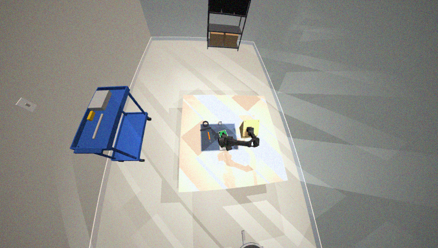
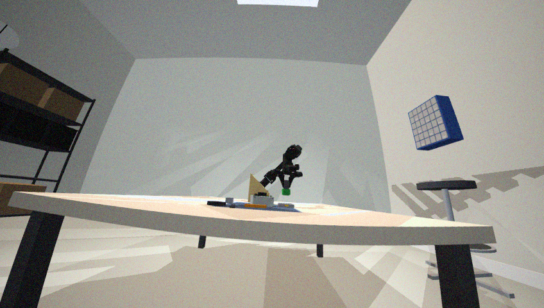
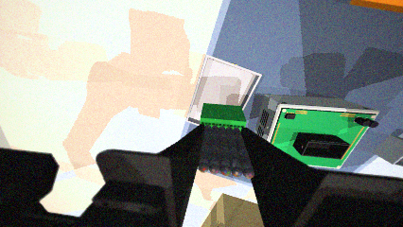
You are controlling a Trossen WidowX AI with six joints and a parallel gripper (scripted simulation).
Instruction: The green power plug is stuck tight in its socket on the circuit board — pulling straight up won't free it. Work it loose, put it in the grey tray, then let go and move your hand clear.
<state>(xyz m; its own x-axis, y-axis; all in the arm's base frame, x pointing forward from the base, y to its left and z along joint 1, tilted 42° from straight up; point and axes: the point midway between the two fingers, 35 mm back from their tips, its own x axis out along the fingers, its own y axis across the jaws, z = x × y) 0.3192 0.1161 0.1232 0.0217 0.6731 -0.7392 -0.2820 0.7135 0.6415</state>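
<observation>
Green plug [image 2: 285, 192] [image 3: 222, 114] is out of its socket and in the air, gripped by the claw [image 2: 286, 187] [image 3: 222, 130]. In the wrist view its green block runs crosswise, its long axis going from one finger's side to the other's, with only a slight slant. The green face points away from the claw, and a row of dark strands reaches back from it between the fingers. The exterior view shows the block roughly level, its long side lying sideways.

As for where it lies relative to the claw, the plug sits at the very tips, centred between the two fingers, with the green part sticking out past them. In the exterior view it hangs directly below the claw, above the tabletop [image 1: 196, 172] [image 2: 343, 224].

From the wrist, the plug overlaps the near end of the grey tray [image 3: 219, 85]; it is held above it, not resting in it. The tray lies on a blue mat [image 1: 212, 145] [image 3: 274, 43], just beside the raised circuit board [image 1: 222, 133] [image 3: 289, 134], whose black socket [image 3: 322, 146] shows with the plug apart from it. An orange tool [image 1: 209, 136] [image 2: 255, 206] [image 3: 380, 5] lies on the mat too.
</observation>
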